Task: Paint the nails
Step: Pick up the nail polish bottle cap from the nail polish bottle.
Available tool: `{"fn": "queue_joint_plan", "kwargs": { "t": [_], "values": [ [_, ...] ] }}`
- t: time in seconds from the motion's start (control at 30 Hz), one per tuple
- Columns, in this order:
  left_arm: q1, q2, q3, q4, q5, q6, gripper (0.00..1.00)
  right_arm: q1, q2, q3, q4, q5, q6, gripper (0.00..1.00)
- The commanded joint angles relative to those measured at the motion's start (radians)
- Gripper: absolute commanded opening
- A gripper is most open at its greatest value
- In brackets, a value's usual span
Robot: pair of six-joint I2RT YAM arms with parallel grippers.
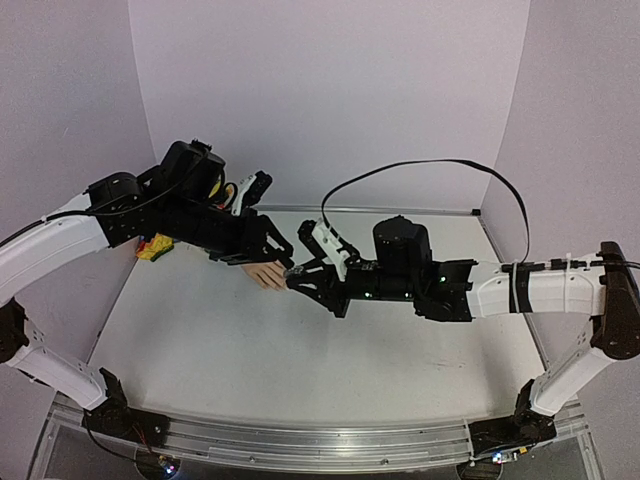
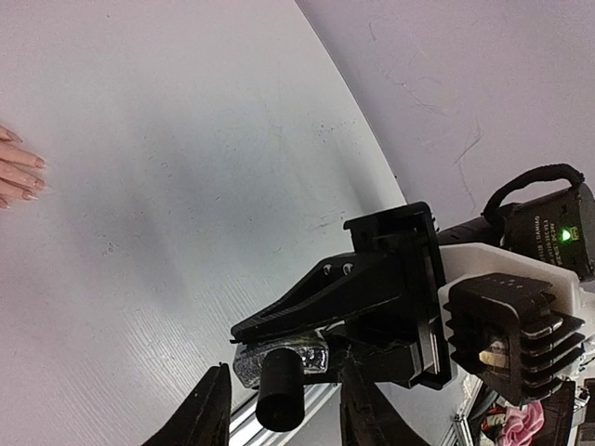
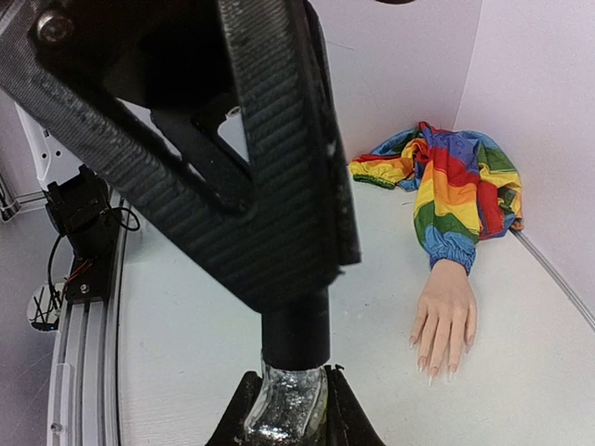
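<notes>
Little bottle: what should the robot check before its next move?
1. Right pincer shut on the glittery bottle: ok.
2. Left pincer gripping the black cap: not ok, it stands open around the cap without touching it.
3. Cap off the bottle: not ok, it is on.
4. Fake hand lying flat, palm down: ok.
5. Nails already painted: cannot tell.

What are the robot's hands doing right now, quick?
Left gripper: open, fingers on either side of the black cap.
Right gripper: shut on the glittery bottle.
</notes>
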Motion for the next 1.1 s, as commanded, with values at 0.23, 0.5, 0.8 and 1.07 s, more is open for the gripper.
{"fn": "queue_joint_plan", "kwargs": {
  "t": [0.23,0.5,0.8,1.07],
  "values": [
    [0.002,0.032,0.057,-0.006,0.046,0.03,0.33,-0.002,-0.022,0.048,0.039,-0.004,0.009,0.0],
    [0.002,0.042,0.067,-0.016,0.035,0.035,0.25,-0.002,-0.023,0.047,0.038,-0.007,0.01,0.0],
    [0.002,0.013,0.058,-0.016,0.009,0.03,0.31,-0.002,-0.025,0.042,0.036,-0.009,0.009,0.0],
    [0.002,0.01,0.054,-0.016,0.008,0.031,0.3,-0.001,-0.02,0.044,0.036,-0.01,0.012,0.0]
  ]
}}
